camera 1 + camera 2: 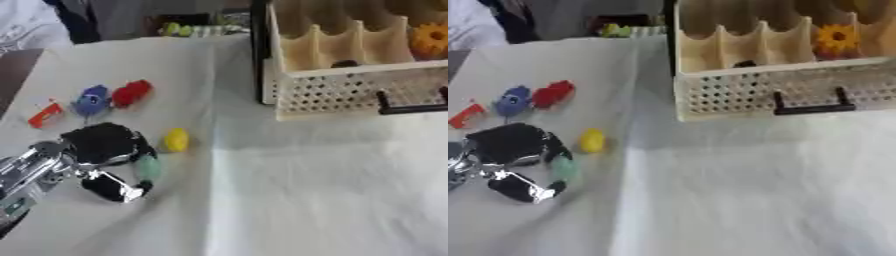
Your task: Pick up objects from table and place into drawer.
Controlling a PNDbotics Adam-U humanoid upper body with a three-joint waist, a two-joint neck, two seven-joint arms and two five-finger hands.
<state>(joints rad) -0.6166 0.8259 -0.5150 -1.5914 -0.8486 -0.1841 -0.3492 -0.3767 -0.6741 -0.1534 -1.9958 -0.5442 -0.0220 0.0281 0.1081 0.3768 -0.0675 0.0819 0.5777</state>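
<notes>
left hand (103, 152): low on the table's left side, arm coming in from the lower left corner. its fingers and thumb curl round a pale green piece (147, 167), which sits between the upper fingers and the lower digit. whether the piece is off the cloth or resting on it i cannot tell.
orange piece (45, 115): farthest left on the white cloth (306, 200), apart from the hand.
blue piece (90, 100): just beside the orange one, touching or nearly touching the red piece (131, 93) on its right.
yellow piece (177, 139): just right of the hand's fingers and close to the green piece. this looks like the main thing to mind.
step in hand: by my reading, closing on the green piece before carrying it to the drawer. four pieces would be left on the table after it.
doing it well: i would make sure the green piece is seated between fingers and thumb before raising it, then lift straight up so the knuckles do not brush the yellow piece and roll it. only then swing right.
drawer (798, 95): pulled open at the upper right, perforated cream front with a black handle (811, 106), well apart from the hand. inside are dividers forming compartments; an orange flower-shaped piece (836, 37) lies in one on the right, and a small dark thing (745, 64) shows in one further left.
placing: come in above the front wall and release low inside a compartment, not from height.
right hand: not in either view.
</notes>
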